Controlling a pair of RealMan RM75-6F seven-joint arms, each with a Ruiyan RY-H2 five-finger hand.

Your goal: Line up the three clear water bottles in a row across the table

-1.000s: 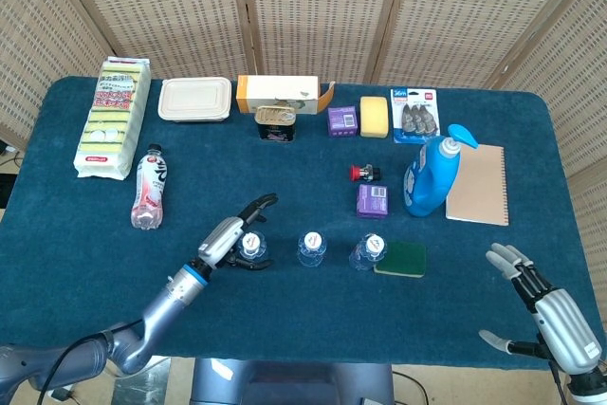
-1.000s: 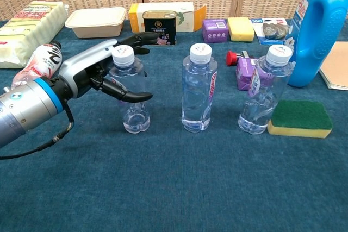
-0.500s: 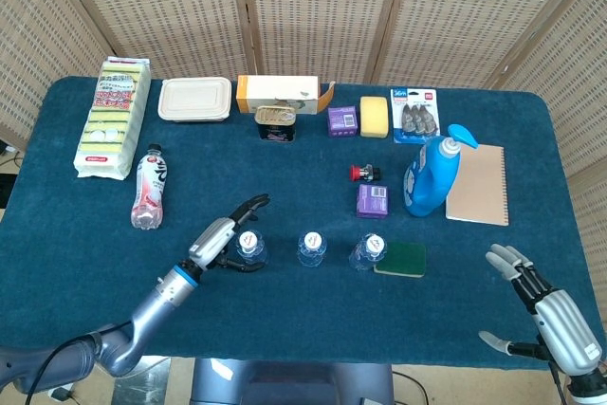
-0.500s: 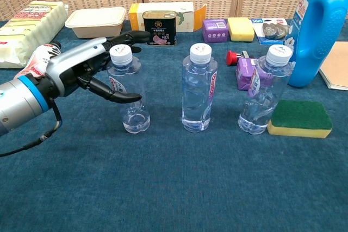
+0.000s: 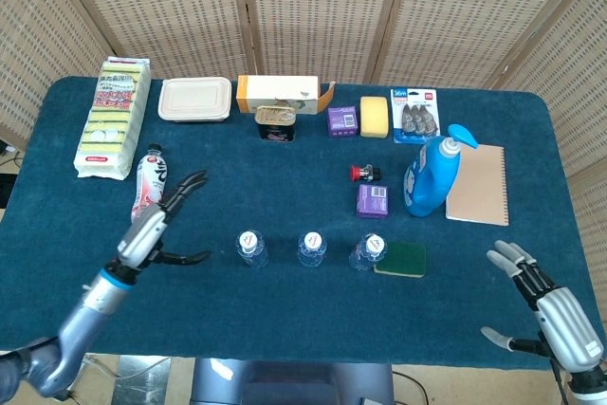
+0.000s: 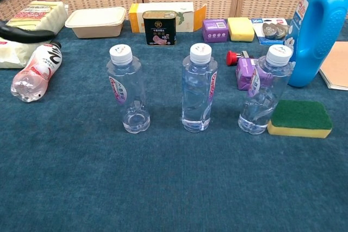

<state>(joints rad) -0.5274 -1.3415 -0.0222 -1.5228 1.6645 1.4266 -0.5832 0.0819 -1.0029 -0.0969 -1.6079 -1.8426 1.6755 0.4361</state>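
Hovering left robot hand [image 5: 152, 227] fingers spread, empty, beside three clear bottles [image 5: 309, 248], right robot hand [image 5: 553, 313] open too.

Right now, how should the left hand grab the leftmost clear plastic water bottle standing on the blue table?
Wrap the left hand around the leftmost clear plastic water bottle at its narrower middle, coming from its open left side. It stands upright, and the middle bottle stands on its right.

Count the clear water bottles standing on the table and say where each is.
3, upright in a row: left bottle, middle bottle, right bottle beside the green sponge.
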